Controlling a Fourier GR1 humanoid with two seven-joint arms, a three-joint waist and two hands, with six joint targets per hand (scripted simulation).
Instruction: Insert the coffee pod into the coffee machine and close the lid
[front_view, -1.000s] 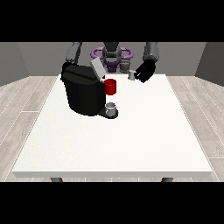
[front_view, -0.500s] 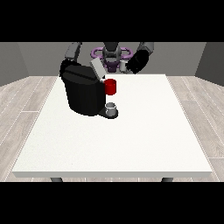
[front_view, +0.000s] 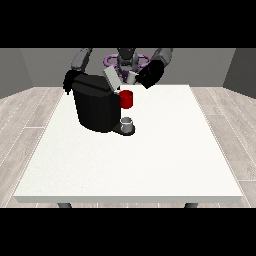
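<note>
A black coffee machine (front_view: 95, 107) stands on the white table (front_view: 150, 160), left of centre, with its grey lid (front_view: 110, 78) tilted up and open. A red part (front_view: 126, 99) sticks out at its front above a small grey cup (front_view: 127, 123) on the drip base. The hand at the view's right (front_view: 151, 75) hovers just right of the lid and is shut on a small pale coffee pod (front_view: 132, 77). The hand at the view's left (front_view: 69, 81) rests against the machine's back left corner, mostly hidden behind it.
The table's far edge runs just behind the machine. The robot's torso (front_view: 126, 59) stands behind the table. Wooden floor surrounds the table.
The hand at the view's right has carried the pod leftwards and a little up, from beside the machine to close by the raised lid. The machine has stayed put, and the other hand has shifted slightly to the left.
</note>
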